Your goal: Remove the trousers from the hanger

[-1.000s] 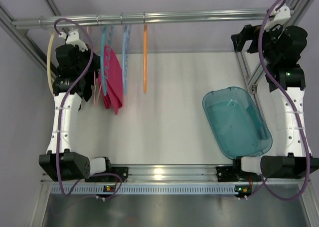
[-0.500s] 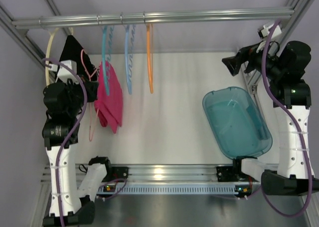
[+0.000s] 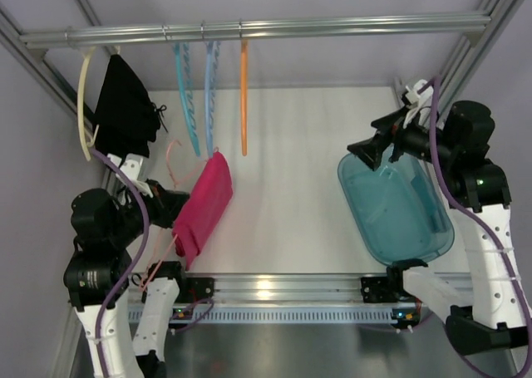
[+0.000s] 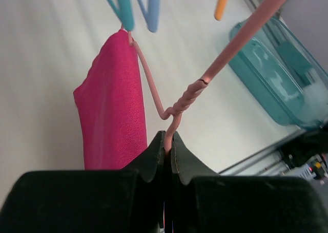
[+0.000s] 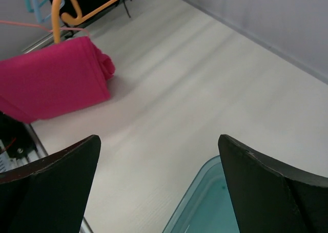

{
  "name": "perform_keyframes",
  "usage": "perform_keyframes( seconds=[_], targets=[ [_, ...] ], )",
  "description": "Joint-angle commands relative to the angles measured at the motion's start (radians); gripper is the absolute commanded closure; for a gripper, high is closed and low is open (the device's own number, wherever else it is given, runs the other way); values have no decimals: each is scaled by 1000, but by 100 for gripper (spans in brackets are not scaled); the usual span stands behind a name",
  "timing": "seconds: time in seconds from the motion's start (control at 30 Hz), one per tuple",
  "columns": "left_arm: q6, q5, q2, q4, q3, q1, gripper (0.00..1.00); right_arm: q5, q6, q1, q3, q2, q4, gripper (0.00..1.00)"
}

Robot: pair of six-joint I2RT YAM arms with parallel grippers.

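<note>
The magenta trousers [image 3: 204,205] hang folded over the pale salmon-pink hanger [image 3: 173,164], held off the rail above the table's left side. My left gripper [image 3: 170,203] is shut on the hanger's twisted neck [image 4: 180,104]; the trousers [image 4: 109,108] hang to the left of my fingers in the left wrist view. My right gripper [image 3: 364,155] is open and empty above the far-left rim of the teal bin. The right wrist view shows the trousers [image 5: 51,82] far off at the upper left and the hanger's thin bar [image 5: 26,24].
A rail [image 3: 249,29] at the back carries a cream hanger [image 3: 82,104] with a black garment [image 3: 125,105], a teal hanger [image 3: 186,95], a blue hanger [image 3: 209,87] and an orange hanger [image 3: 243,95]. A teal bin [image 3: 399,205] lies on the table at right.
My left arm has pulled the hanger with the trousers off the rail and down toward the near side. My right gripper has swung left and down to the teal bin's upper-left rim.
</note>
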Motion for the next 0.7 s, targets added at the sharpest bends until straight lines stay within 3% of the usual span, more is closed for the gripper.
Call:
perform_keyframes(
  seconds=[0.0,0.07,0.3,0.4,0.67],
  targets=[
    [65,237,-31,37,34,0,100,72,-21,104,-38,-36,-13,1],
    [61,330,-34,18,23,1,100,98,-8,158,-50,-48,-4,1],
    [117,589,90,18,25,52,100,106,28,163,-72,-79,25,1],
    [206,631,191,18,63,93,100,126,29,163,-78,-85,19,1],
    [320,676,464,18,280,70,100,152,41,148,-101,-94,22,1]
  ],
)
